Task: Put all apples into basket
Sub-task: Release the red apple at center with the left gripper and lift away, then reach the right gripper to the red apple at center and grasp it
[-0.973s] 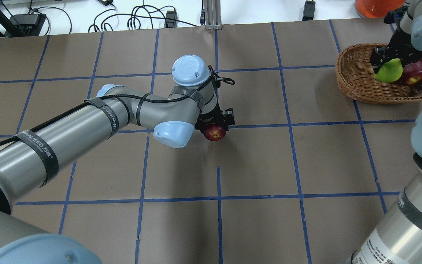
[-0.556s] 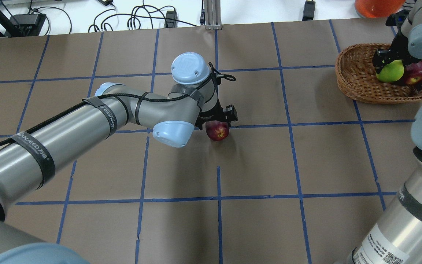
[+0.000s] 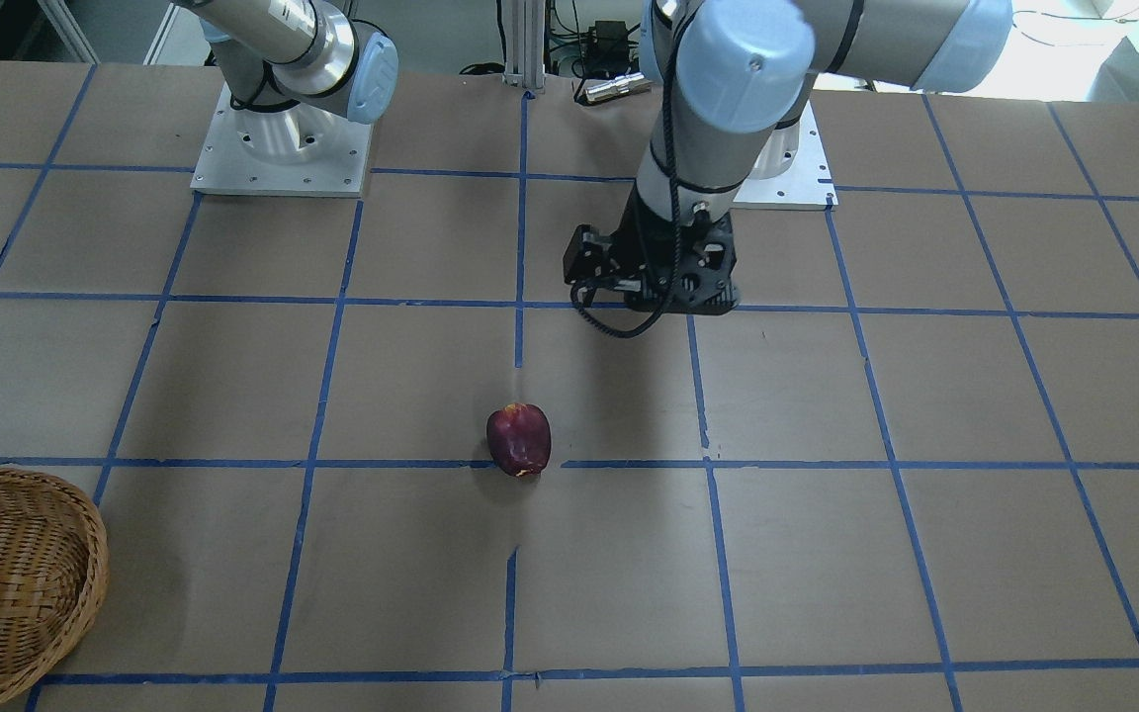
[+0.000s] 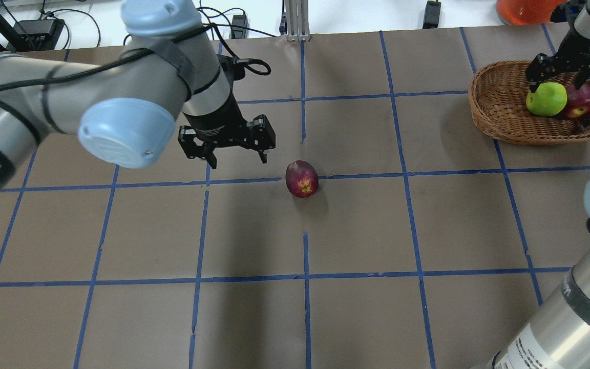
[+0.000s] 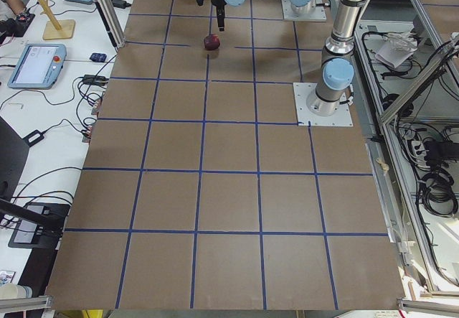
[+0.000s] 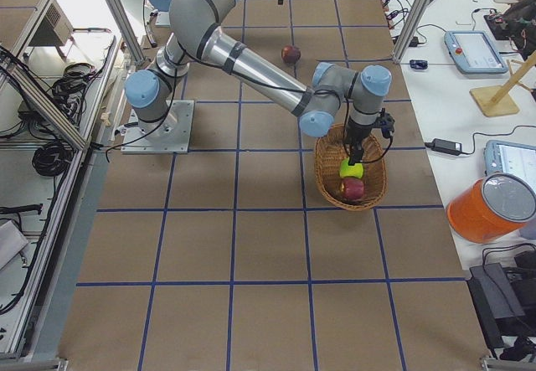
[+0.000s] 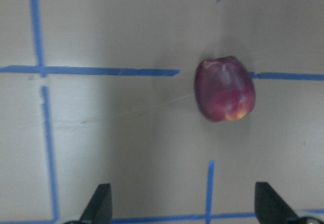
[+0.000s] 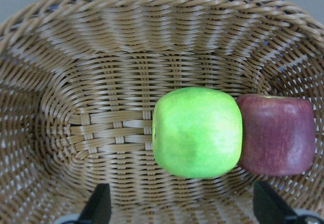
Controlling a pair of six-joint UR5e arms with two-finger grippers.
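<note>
Out on the counter: the dark maroon apple, alone, resting on a blue tape line near mid-counter and well apart from the basket. The left hand hangs near it on the robot's left side, released, fingers spread wide and holding nothing. In the left wrist view the apple lies ahead of the fingertips, not between them. The right hand sits over the basket, also released, fingers spread above the yellow-green apple. That apple lies inside the basket, touching the red apple beside it.
</note>
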